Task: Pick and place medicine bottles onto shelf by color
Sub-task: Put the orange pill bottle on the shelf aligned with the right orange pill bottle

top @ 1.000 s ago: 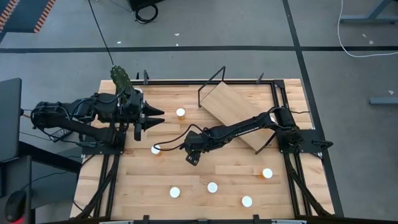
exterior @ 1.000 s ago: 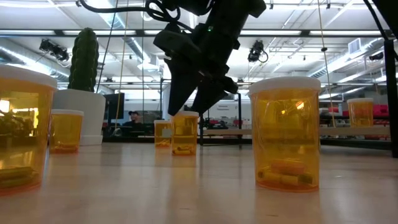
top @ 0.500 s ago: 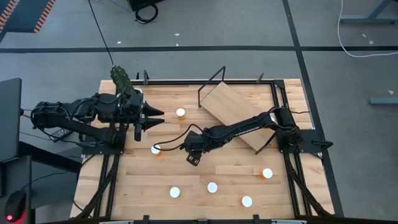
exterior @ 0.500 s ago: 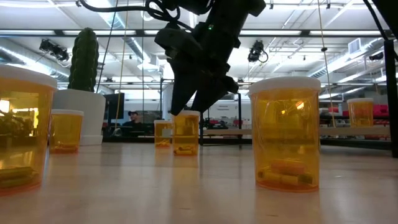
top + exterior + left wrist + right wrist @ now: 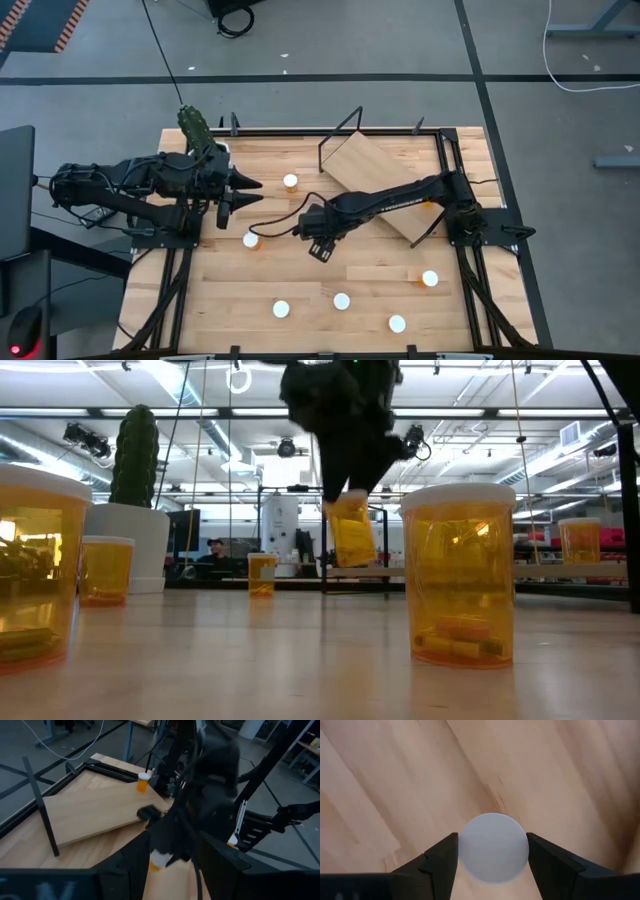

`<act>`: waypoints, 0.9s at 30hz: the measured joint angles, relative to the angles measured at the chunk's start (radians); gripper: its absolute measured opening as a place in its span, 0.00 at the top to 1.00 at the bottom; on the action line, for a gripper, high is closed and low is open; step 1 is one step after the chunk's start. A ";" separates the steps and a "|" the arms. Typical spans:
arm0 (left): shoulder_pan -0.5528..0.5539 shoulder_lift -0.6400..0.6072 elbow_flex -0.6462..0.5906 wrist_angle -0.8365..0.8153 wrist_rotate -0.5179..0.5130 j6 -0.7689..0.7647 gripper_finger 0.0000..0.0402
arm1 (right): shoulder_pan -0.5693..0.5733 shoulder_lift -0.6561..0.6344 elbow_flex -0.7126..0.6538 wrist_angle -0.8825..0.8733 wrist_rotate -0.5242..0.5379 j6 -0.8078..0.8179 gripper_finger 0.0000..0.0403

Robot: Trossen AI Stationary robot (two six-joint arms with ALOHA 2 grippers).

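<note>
1. The right gripper (image 5: 492, 855) is clamped on a bottle (image 5: 352, 538); the wrist view shows its white cap (image 5: 493, 847) touching both fingers (image 5: 440, 860).
2. In the low view that bottle hangs clear above the desk (image 5: 300, 660), slightly tilted, under the dark right arm (image 5: 385, 205).
3. From above, the right gripper (image 5: 322, 245) is over the middle of the desk, just off the lower corner of the shelf (image 5: 375, 185).
4. The shelf is a tilted wooden board on a black wire frame, at the far centre of the desk.
5. The left gripper (image 5: 240, 190) hovers at the desk's left side, near the cactus (image 5: 195, 125). Its fingers stand somewhat apart and hold nothing.
6. Other bottles stand on the desk: one (image 5: 290, 182) between the left gripper and the shelf, one (image 5: 250, 240) below the left gripper, and four along the near part (image 5: 281, 310) (image 5: 341, 300) (image 5: 397, 323) (image 5: 429, 278).
7. One more bottle (image 5: 143, 782) stands on the shelf in the left wrist view.
</note>
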State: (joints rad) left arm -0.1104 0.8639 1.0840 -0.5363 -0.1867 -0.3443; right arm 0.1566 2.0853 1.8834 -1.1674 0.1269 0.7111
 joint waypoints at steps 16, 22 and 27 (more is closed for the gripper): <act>0.000 -0.010 0.000 -0.217 0.000 -0.063 0.58 | 0.004 -0.109 0.181 -0.367 0.072 0.186 0.44; 0.000 -0.025 0.000 -0.254 0.000 -0.045 0.58 | 0.002 -0.288 0.054 -0.396 0.153 0.290 0.44; 0.001 -0.029 0.000 -0.252 0.000 -0.037 0.58 | 0.005 -0.470 -0.192 -0.352 0.154 0.396 0.44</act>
State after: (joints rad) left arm -0.1097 0.8349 1.0836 -0.7879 -0.1865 -0.3810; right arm 0.1620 1.6150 1.6911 -1.5191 0.2806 1.1076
